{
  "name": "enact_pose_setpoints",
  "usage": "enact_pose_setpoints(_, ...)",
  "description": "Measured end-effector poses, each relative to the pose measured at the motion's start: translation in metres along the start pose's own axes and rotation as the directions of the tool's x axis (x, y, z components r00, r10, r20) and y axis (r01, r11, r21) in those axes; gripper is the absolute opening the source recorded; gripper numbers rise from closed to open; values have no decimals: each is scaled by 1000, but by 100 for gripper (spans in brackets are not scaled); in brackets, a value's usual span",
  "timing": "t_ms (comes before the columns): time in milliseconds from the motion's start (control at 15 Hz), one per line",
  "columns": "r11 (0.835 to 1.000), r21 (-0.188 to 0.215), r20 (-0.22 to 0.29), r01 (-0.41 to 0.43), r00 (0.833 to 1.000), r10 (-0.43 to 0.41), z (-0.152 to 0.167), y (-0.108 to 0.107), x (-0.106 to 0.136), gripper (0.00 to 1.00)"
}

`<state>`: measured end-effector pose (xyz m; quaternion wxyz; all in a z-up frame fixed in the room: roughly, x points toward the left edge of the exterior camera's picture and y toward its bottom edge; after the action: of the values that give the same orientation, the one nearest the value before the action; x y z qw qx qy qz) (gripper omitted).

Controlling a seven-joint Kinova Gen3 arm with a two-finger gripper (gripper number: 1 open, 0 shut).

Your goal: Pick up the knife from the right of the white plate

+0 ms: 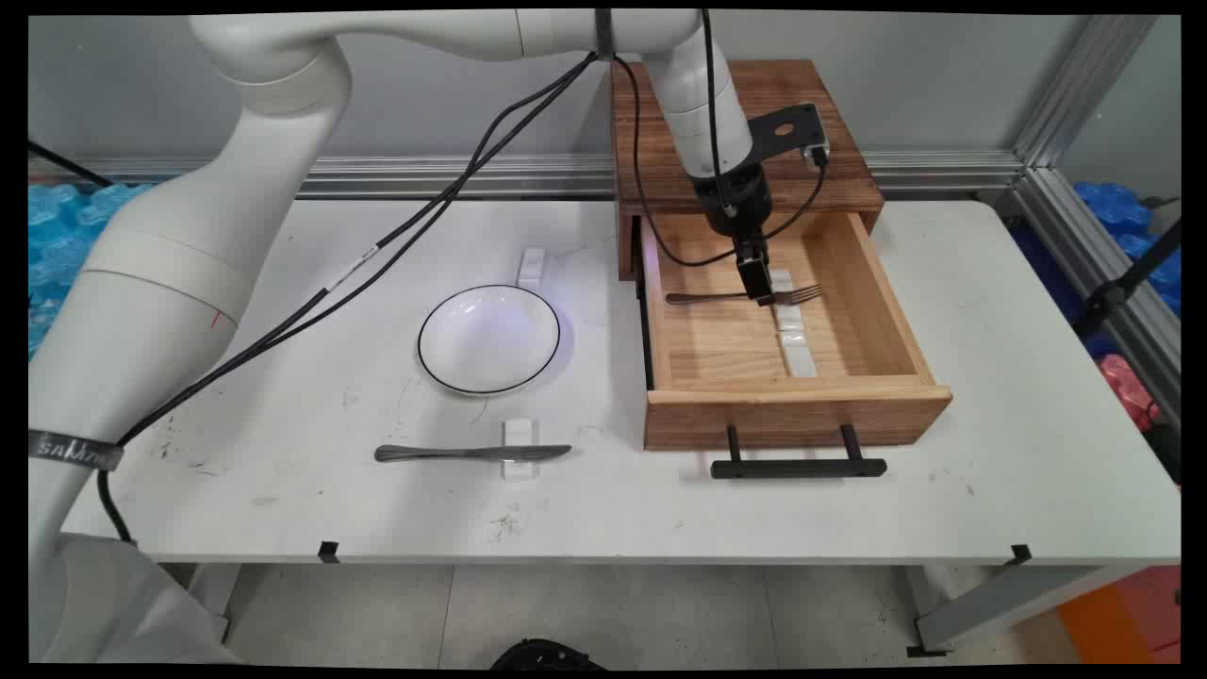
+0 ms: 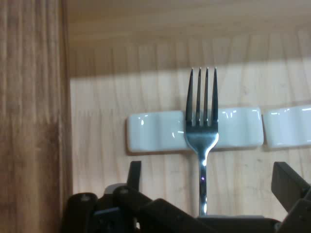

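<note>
**Fork in drawer, gripper over its neck**

The gripper is down in the open wooden drawer, fingers spread either side of the fork – holding nothing. The fork bridges a white rest; a skewed closure could tip it off. White table, scuffed – grey wall behind.
</note>
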<state>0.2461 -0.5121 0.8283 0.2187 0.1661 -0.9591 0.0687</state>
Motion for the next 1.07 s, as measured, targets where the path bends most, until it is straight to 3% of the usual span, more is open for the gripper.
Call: enact_pose_setpoints(1067, 998, -41, -50, 47, 998, -49, -31, 23, 15, 100)
